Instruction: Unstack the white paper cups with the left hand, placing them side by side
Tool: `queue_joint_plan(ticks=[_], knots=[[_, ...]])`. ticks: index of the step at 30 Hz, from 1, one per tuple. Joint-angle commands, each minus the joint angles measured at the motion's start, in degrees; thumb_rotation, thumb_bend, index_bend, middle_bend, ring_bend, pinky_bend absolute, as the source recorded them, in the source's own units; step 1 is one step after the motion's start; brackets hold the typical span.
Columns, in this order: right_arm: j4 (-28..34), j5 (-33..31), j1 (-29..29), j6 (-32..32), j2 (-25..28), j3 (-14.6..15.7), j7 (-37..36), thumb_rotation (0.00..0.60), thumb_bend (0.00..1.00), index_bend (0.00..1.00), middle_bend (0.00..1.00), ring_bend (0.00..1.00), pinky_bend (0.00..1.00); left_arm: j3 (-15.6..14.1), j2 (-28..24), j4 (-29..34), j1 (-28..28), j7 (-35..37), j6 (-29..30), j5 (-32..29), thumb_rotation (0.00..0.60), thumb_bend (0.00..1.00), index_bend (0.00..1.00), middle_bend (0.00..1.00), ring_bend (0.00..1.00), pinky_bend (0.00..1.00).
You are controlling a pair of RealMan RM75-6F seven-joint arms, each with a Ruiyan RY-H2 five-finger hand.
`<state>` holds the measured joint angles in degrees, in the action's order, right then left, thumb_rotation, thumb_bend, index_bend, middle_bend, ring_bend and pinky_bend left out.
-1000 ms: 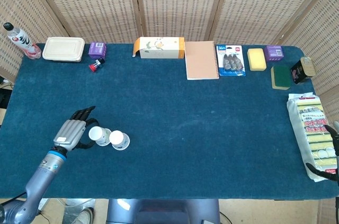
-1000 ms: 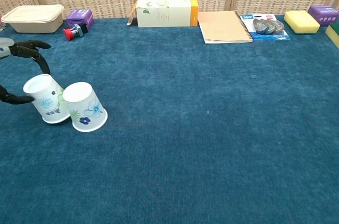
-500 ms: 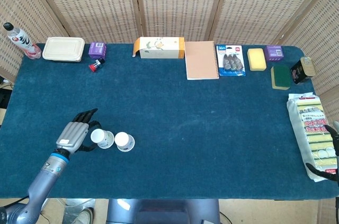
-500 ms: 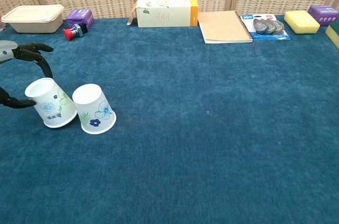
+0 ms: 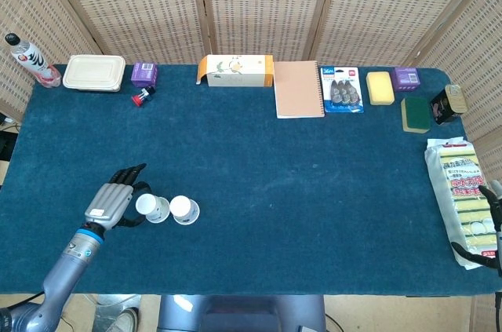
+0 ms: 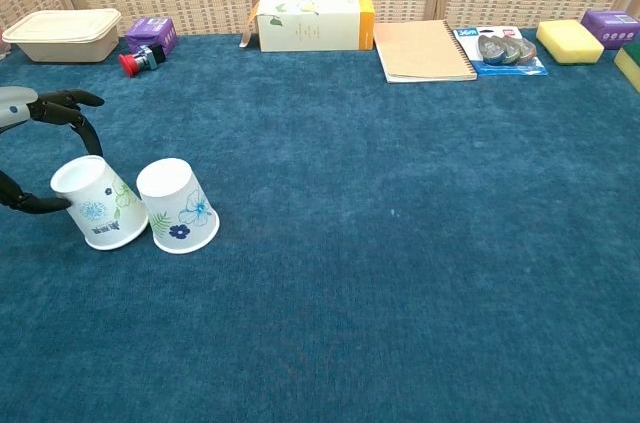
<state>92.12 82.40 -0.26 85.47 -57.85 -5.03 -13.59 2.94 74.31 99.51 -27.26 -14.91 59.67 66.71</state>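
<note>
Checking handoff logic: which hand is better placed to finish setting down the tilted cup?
Left. The left hand already curls around the tilted cup beside the second cup. The right hand sits at the table's far right edge, by the sponge pack.

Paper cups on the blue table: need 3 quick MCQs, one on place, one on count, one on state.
1. Where do the paper cups stand on the table?
A. near left
B. far right
C. centre

2. How many cups are out?
A. one
B. two
C. four

3. How do the cups sit?
A. nested in one stack
B. crushed flat
C. apart, side by side, mouths down

Key:
1 A, the left cup and right cup sit by the left robot hand, which curls round the left cup.
2 B, the head view shows just two.
3 C, both are separate, with their white bases up, though the left cup leans.
</note>
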Motion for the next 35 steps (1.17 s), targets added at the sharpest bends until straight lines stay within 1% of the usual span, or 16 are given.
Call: queue_joint_plan(ticks=[1, 3, 5, 6, 8, 10, 12, 15, 17, 20, 21, 22, 23, 29, 35], knots=[[0.0, 0.1, 0.0, 0.1, 0.0, 0.0, 0.0, 0.6, 0.02, 0.06, 0.0, 0.0, 0.0, 0.0, 0.1, 0.2, 0.1, 0.1, 0.1, -0.2, 0.6, 0.21, 0.25, 0.0, 0.0, 0.05], [0.0, 0.2, -0.1, 0.2, 0.0, 0.1, -0.1, 0.6, 0.02, 0.06, 0.0, 0.0, 0.0, 0.0, 0.2, 0.1, 0.1, 0.1, 0.4, -0.1, 0.6, 0.2, 0.14, 0.0, 0.0, 0.05], [0.0, 0.2, -0.1, 0.3, 0.0, 0.0, -0.1, 0.6, 0.02, 0.06, 0.0, 0.0, 0.0, -0.1, 0.2, 0.2, 0.2, 0.2, 0.4, 0.0, 0.6, 0.19, 0.07, 0.0, 0.0, 0.05], [0.0, 0.1, -0.1, 0.2, 0.0, 0.0, -0.2, 0.6, 0.02, 0.06, 0.0, 0.0, 0.0, -0.1, 0.1, 0.2, 0.1, 0.2, 0.3, 0.0, 0.6, 0.18, 0.03, 0.0, 0.0, 0.05], [0.0, 0.1, -0.1, 0.2, 0.1, 0.0, -0.2, 0.6, 0.02, 0.06, 0.0, 0.0, 0.0, -0.2, -0.1, 0.3, 0.1, -0.1, 0.3, 0.0, 0.6, 0.17, 0.0, 0.0, 0.0, 0.05], [-0.1, 0.0, -0.1, 0.2, 0.1, 0.0, -0.4, 0.6, 0.02, 0.06, 0.0, 0.0, 0.0, 0.0, -0.5, 0.8, 0.4, 0.6, 0.8, 0.3, 0.6, 0.17, 0.0, 0.0, 0.0, 0.05], [-0.2, -0.2, -0.1, 0.1, 0.1, -0.1, -0.5, 0.6, 0.02, 0.06, 0.0, 0.0, 0.0, -0.2, -2.4, 2.4, 1.9, 3.6, 3.8, 4.0, 0.6, 0.16, 0.0, 0.0, 0.0, 0.05], [-0.3, -0.3, -0.1, 0.1, 0.1, -0.1, -0.5, 0.6, 0.02, 0.06, 0.0, 0.0, 0.0, -1.1, -4.0, 2.6, 3.9, 5.9, 7.5, 8.2, 0.6, 0.16, 0.0, 0.0, 0.0, 0.05], [-0.3, -0.4, -0.1, 0.3, 0.0, -0.2, -0.2, 0.6, 0.02, 0.06, 0.0, 0.0, 0.0, -1.9, -5.0, 1.3, 6.9, 4.2, 13.4, 10.8, 0.6, 0.16, 0.0, 0.0, 0.0, 0.05], [-0.2, -0.6, -0.2, 0.6, -0.1, -0.3, 0.7, 0.6, 0.02, 0.06, 0.0, 0.0, 0.0, -2.3, -4.1, -0.4, 10.5, -2.5, 20.9, 11.7, 0.6, 0.13, 0.0, 0.0, 0.0, 0.04], [-0.1, -0.6, -0.2, 0.7, -0.2, -0.4, 0.9, 0.6, 0.02, 0.06, 0.0, 0.0, 0.0, -2.4, -3.8, -0.6, 11.4, -3.7, 22.6, 12.0, 0.6, 0.12, 0.0, 0.0, 0.0, 0.03], [0.0, -0.5, -0.3, 1.1, -0.3, -0.4, 1.4, 0.6, 0.02, 0.06, 0.0, 0.0, 0.0, -3.5, -3.9, -0.3, 13.8, -2.9, 25.8, 12.9, 0.6, 0.12, 0.0, 0.0, 0.0, 0.03], [0.1, -0.4, -0.4, 1.3, -0.4, -0.4, 1.7, 0.6, 0.02, 0.06, 0.0, 0.0, 0.0, -4.2, -4.4, -0.3, 15.0, -1.7, 27.1, 13.8, 0.6, 0.12, 0.0, 0.0, 0.0, 0.02], [0.4, -0.1, -0.6, 1.8, -0.5, -0.3, 2.4, 0.6, 0.02, 0.06, 0.0, 0.0, 0.0, -6.5, -6.6, -1.9, 19.4, 5.5, 30.8, 17.0, 0.6, 0.12, 0.0, 0.0, 0.0, 0.02], [0.6, 0.3, -0.7, 2.2, -0.4, -0.2, 2.6, 0.6, 0.02, 0.06, 0.0, 0.0, 0.0, -6.4, -7.4, -2.6, 19.8, 7.3, 30.3, 18.3, 0.6, 0.12, 0.0, 0.0, 0.0, 0.02]])
